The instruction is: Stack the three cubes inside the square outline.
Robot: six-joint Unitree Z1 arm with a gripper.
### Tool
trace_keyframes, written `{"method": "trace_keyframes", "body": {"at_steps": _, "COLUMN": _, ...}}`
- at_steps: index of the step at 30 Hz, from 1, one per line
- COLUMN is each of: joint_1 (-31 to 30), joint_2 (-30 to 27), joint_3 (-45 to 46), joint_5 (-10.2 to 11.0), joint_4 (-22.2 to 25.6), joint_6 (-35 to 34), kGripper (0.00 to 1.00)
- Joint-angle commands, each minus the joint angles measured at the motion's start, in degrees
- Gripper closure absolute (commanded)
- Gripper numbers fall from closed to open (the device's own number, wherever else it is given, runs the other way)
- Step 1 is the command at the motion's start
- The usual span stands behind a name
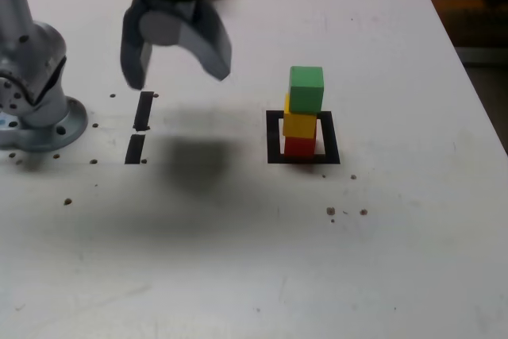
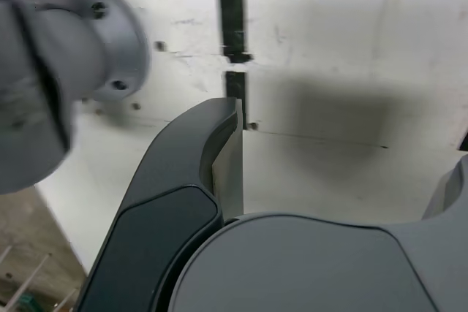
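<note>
The near part of the white desk (image 1: 254,275) at the bottom of the exterior view is bare but for a few small dark specks and a broad grey shadow left of centre. Farther in, right of centre, the square outline (image 1: 275,136) of black tape lies flat, and the three cubes stand inside it as one column. The red cube (image 1: 299,147) sits on the pale patch at the base, the yellow cube (image 1: 300,125) rests on it, and the green cube (image 1: 306,89) tops the pile, set slightly toward the exterior view's right so the column looks a little uneven.

At about the same depth, left of centre, two short black tape bars (image 1: 140,129) lie end to end; the wrist view shows them (image 2: 232,27) too, beyond one dark finger.

At the left edge stands the arm's round grey base (image 1: 36,113), bolted to the desk.

In the upper left, the gripper (image 1: 178,73) hangs above the desk over the tape bars, well apart from the stack, its jaws spread wide and holding nothing.

At the far edge, top centre, a brownish shape is too cropped to identify.
</note>
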Motion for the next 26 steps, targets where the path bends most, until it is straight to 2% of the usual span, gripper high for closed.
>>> {"method": "trace_keyframes", "body": {"at_steps": 1, "joint_1": 0.5, "joint_2": -0.2, "joint_3": 3.1, "joint_5": -0.7, "joint_4": -3.7, "joint_6": 1.2, "kGripper": 0.01}}
{"method": "trace_keyframes", "body": {"at_steps": 7, "joint_1": 1.1, "joint_2": 2.1, "joint_3": 8.6, "joint_5": -1.1, "joint_4": -11.8, "joint_6": 3.5, "kGripper": 0.01}}
{"method": "trace_keyframes", "body": {"at_steps": 15, "joint_1": 1.6, "joint_2": 3.4, "joint_3": 15.2, "joint_5": -0.5, "joint_4": -22.4, "joint_6": 4.9, "kGripper": 0.01}}
{"method": "trace_keyframes", "body": {"at_steps": 19, "joint_1": 1.8, "joint_2": 3.7, "joint_3": 16.9, "joint_5": 0.0, "joint_4": -24.8, "joint_6": 5.2, "kGripper": 0.01}}
{"method": "trace_keyframes", "body": {"at_steps": 26, "joint_1": 2.3, "joint_2": 4.3, "joint_3": 17.7, "joint_5": 0.8, "joint_4": -25.8, "joint_6": 5.3, "kGripper": 0.01}}
